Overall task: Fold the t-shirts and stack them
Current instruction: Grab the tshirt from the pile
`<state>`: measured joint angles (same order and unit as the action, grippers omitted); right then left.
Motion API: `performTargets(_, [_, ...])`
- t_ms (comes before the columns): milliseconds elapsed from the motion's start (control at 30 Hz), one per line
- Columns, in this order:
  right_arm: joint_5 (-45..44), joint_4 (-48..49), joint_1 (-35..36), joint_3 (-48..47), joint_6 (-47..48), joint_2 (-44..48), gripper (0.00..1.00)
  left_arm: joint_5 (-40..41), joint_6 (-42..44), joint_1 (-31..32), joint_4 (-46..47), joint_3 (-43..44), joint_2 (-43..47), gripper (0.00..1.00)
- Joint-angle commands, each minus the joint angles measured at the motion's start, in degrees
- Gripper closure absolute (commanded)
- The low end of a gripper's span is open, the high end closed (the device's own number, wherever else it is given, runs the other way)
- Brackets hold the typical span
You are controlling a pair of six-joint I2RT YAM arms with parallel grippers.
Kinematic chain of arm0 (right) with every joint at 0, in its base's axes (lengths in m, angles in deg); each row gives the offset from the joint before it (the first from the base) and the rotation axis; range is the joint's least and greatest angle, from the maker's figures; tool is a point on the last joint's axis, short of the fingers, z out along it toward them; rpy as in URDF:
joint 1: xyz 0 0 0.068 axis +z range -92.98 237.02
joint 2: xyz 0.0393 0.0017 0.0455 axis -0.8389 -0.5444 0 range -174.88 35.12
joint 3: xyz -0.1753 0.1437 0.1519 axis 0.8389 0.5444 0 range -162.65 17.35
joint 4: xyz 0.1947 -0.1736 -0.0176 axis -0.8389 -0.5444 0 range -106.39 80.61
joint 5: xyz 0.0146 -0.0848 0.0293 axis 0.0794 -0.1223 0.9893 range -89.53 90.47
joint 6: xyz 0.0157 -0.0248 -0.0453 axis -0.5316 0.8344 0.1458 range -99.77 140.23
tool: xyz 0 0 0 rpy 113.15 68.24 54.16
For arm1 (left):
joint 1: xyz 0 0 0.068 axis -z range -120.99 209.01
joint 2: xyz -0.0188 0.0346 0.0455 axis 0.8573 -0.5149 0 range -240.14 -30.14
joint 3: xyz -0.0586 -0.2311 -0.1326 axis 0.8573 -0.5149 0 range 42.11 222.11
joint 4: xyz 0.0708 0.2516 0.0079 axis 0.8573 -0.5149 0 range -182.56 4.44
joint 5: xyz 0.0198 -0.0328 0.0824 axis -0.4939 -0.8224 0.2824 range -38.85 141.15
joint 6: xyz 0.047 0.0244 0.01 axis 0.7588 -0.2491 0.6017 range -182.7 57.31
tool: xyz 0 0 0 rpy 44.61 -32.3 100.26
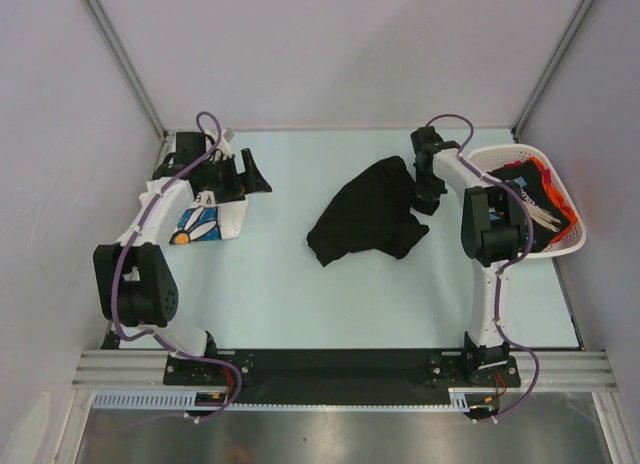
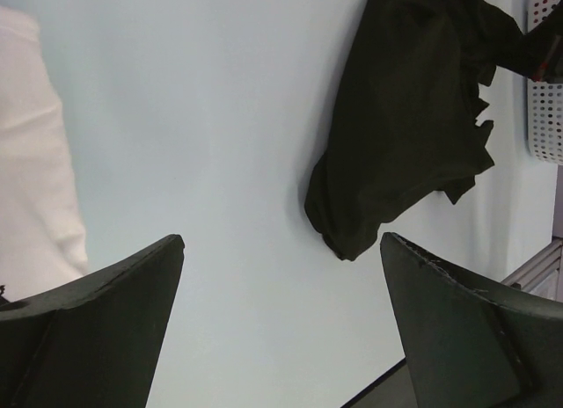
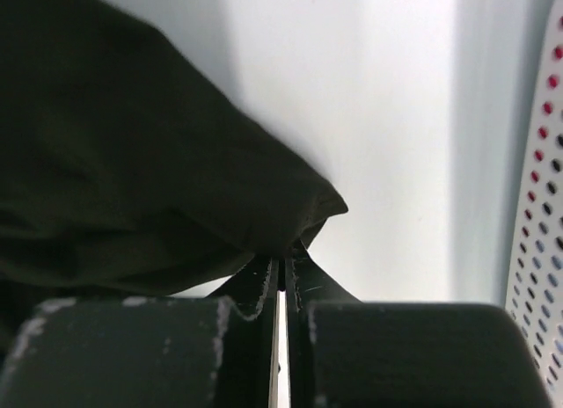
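The black t-shirt [image 1: 365, 219] lies crumpled in the middle of the bench [image 1: 300, 304]. The right pincer [image 3: 281, 254] is clamped on its right-hand edge, just beside the white basket [image 1: 572, 246] of other tees [image 1: 530, 189]. The left pincer [image 2: 281, 239] gapes wide above the bench, near the white flower-print t-shirt [image 1: 205, 224] at far left.

The top view looked down from above and behind the arm bases [image 1: 192, 366] onto the whole table [image 1: 280, 294]. The left wrist view faced across it from well away, between its own fingers [image 2: 106, 320]. The right wrist view sat tight against the black shirt [image 3: 132, 162]. All three shared that shirt and the white basket [image 1: 575, 246].
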<state>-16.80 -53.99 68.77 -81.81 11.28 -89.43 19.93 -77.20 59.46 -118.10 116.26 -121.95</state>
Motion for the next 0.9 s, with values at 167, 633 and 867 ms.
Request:
performTargets(167, [4.6,7.3,1.6,-4.9,2.6,14.8,1.00,-0.9,1.1,2.3,-1.3,5.7,-1.9,0.00])
performTargets(633, [-16.9,13.0,16.5,-21.7,13.4,31.8,1.00,-4.2,1.2,5.4,1.1,7.0,-5.0,0.00])
performTargets(867, [-40.1,24.9,30.0,-20.4,28.8,44.5,1.00,-5.2,2.7,7.3,3.2,4.6,-5.7,0.00])
